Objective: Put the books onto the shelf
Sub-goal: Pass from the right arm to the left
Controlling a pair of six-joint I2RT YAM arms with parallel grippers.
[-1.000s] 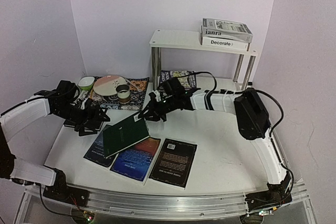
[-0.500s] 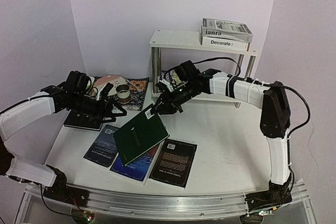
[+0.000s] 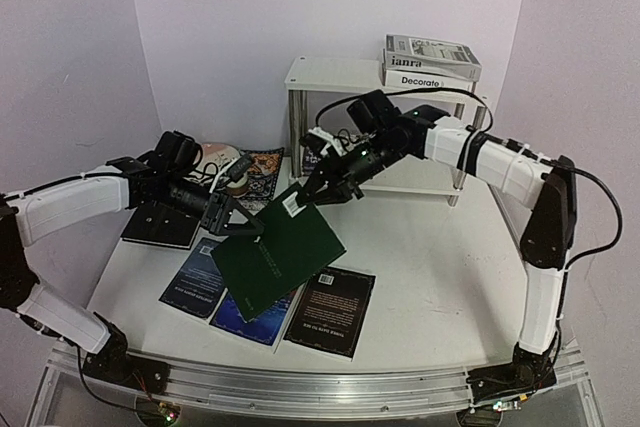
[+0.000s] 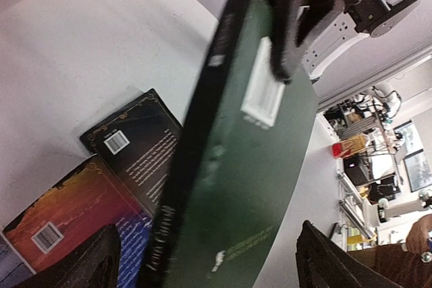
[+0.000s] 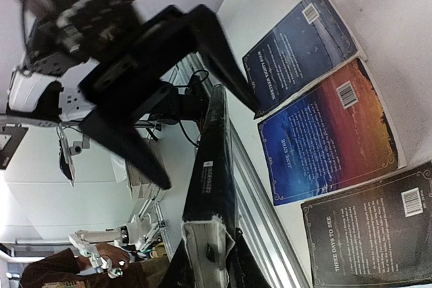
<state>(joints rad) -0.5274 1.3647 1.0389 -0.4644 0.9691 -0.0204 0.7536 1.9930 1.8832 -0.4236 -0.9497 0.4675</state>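
A dark green book [image 3: 278,255] hangs tilted above the table, and my right gripper [image 3: 318,194] is shut on its upper corner. My left gripper [image 3: 236,224] is open at the book's left edge. In the left wrist view the green book [image 4: 250,166] lies between the spread fingers [image 4: 81,264]. The right wrist view shows this book [image 5: 212,166] edge-on in my right gripper [image 5: 223,268]. A dark blue book [image 3: 190,285], a blue-orange one [image 3: 252,315] and a black one [image 3: 331,311] lie flat below. "janra" [image 3: 432,50] and "Decorate" [image 3: 425,78] are stacked on the shelf [image 3: 340,75].
A patterned placemat [image 3: 262,164] with a plate [image 3: 213,152] and a cup [image 3: 237,173] lies at the back left. Another black book [image 3: 158,227] rests by the left arm. A purple book [image 3: 318,152] sits under the shelf. The chrome legs [image 3: 296,127] stand just behind the right gripper.
The right gripper has lifted the green book off the table and swung it up toward the shelf. The left arm has moved right, up to the book's left edge.
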